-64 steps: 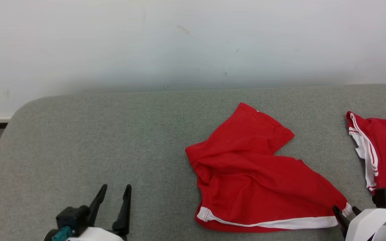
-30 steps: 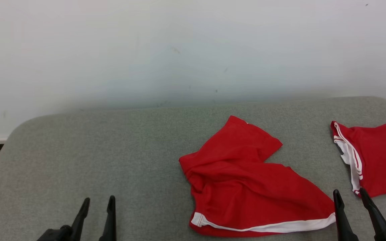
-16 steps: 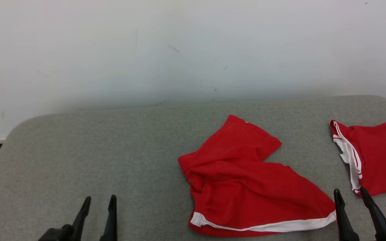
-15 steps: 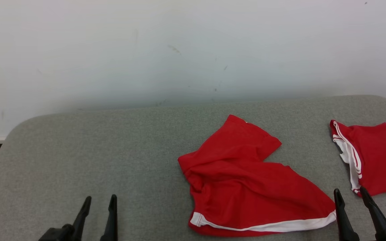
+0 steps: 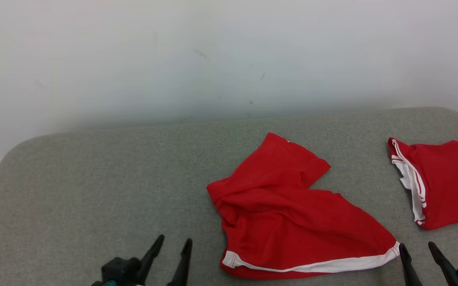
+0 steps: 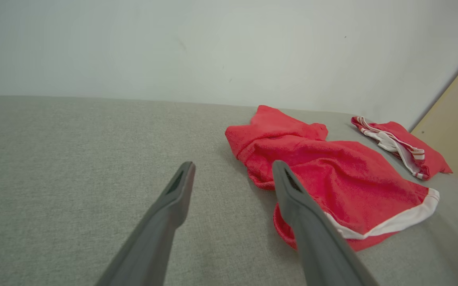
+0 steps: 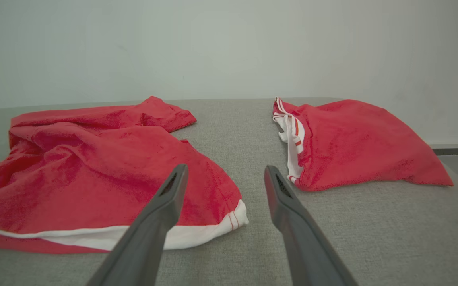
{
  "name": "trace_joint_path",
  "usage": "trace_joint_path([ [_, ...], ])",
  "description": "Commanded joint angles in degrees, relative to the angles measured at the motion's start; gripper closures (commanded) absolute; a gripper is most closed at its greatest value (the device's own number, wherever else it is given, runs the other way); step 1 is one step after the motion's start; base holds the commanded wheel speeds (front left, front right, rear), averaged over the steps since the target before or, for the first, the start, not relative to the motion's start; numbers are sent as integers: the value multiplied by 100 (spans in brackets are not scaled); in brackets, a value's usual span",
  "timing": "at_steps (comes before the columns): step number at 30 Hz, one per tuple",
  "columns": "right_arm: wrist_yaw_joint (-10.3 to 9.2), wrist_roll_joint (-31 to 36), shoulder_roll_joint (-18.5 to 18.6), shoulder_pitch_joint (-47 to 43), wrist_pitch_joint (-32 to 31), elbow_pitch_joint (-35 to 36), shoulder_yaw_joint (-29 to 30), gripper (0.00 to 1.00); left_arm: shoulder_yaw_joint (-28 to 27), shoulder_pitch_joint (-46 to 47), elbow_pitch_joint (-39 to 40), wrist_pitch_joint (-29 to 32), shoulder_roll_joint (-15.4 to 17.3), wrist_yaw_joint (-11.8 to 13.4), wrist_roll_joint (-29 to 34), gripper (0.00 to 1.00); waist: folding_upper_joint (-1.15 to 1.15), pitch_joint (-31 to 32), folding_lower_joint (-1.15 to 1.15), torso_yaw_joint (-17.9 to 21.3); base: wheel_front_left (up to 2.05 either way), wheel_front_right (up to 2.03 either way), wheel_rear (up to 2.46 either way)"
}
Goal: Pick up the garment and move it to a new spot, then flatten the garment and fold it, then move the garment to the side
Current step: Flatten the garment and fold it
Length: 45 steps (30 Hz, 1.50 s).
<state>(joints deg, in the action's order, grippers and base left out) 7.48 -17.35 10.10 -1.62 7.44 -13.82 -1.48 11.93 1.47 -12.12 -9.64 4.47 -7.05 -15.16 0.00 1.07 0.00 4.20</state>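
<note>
- The red garment (image 5: 292, 222) lies crumpled on the desk (image 5: 94, 178), white hem toward the robot.
- The right tool (image 5: 416, 245), spread wide and empty, sits just beside the hem's right corner; the left tool (image 5: 175, 238), likewise spread and empty, stands farther off.

Matt red cloth garment (image 5: 292, 214) on coarse grey fabric surface (image 5: 94, 178).

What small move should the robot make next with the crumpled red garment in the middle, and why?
Probably ease the right tool slightly left and down onto the white-hemmed corner of the crumpled garment and close there. Both it and the left tool stand open and empty, the garment lies bunched on the grey surface, and that corner is right beside the right tool's tips.
</note>
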Motion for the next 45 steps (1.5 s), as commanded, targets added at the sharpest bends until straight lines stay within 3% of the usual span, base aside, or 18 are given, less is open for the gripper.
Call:
trace_joint_path([
  [1,-1,-45,43,64,-19,-38,2,0,46,33,18,42,41,-15,-13,0,0,-18,0,16,0,0,0],
  [10,-1,-255,37,696,-590,-869,-116,0,1379,405,216,1252,567,-40,-676,0,0,-348,0,169,0,0,0],
  [18,-1,-624,99,1428,-901,-1686,-586,0,2075,964,-24,1713,958,-40,-1100,0,0,-674,0,216,0,0,0],
  [24,-1,-898,156,1721,-906,-2098,-923,0,2316,1200,-150,1664,1075,-40,-1333,1,0,-775,0,180,0,0,0],
  [25,-1,-936,166,1747,-894,-2164,-958,0,2348,1222,-162,1654,1096,-40,-1355,15,0,-778,0,171,0,0,0],
  [27,-1,-993,192,1803,-861,-2275,-1026,0,2446,1245,-174,1644,1112,-40,-1447,19,0,-775,0,155,0,0,0],
  [28,-1,-1027,202,1823,-836,-2329,-1057,0,2514,1253,-173,1653,1125,-40,-1486,27,0,-770,0,150,0,0,0],
  [30,-1,-1107,208,1850,-800,-2429,-1145,1,2616,1286,-169,1645,1174,-40,-1593,51,0,-764,0,138,0,0,0],
  [31,-1,-1150,208,1870,-778,-2467,-1197,31,2655,1308,-171,1627,1194,-41,-1636,60,0,-762,0,133,0,0,0],
  [32,-1,-1199,214,1895,-764,-2492,-1257,51,2695,1326,-173,1611,1205,-41,-1669,71,0,-761,0,128,0,0,0],
  [33,-1,-1258,220,1923,-714,-2509,-1304,57,2739,1350,-169,1602,1218,-41,-1683,85,0,-763,0,124,0,0,0],
  [34,-1,-1295,226,1943,-689,-2526,-1358,76,2766,1371,-174,1570,1227,-41,-1695,100,0,-761,0,120,0,0,0],
  [35,-1,-1332,235,1952,-660,-2538,-1415,100,2794,1384,-189,1558,1239,-41,-1717,100,0,-759,0,117,0,0,0],
  [45,-1,-1802,385,2099,-214,-2400,-1678,100,2699,1498,-230,1126,1307,-2,-1769,100,0,-644,0,113,0,0,0],
])
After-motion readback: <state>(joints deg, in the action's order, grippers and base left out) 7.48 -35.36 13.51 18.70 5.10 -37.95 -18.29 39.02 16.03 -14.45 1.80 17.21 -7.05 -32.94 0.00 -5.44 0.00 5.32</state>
